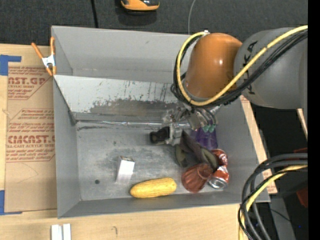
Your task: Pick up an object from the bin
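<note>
Up and right of the smooth yellow corn-cob shape (153,188): metal gripper (173,132), low, just beside a small black blocky piece (160,135). Claw open or closed: cannot tell. Right of cob: heap of limp dark fabric (187,151), dented red can (220,173), reddish-brown cup (196,178). Left of cob: small white block (125,170).

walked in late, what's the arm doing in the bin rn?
The gripper is down in the grey bin, right of centre, next to a small black object at the edge of a heap: a dark floppy piece, a crushed red can and a reddish-brown cup. A yellow corn cob lies apart. No grasp is visible.
</note>
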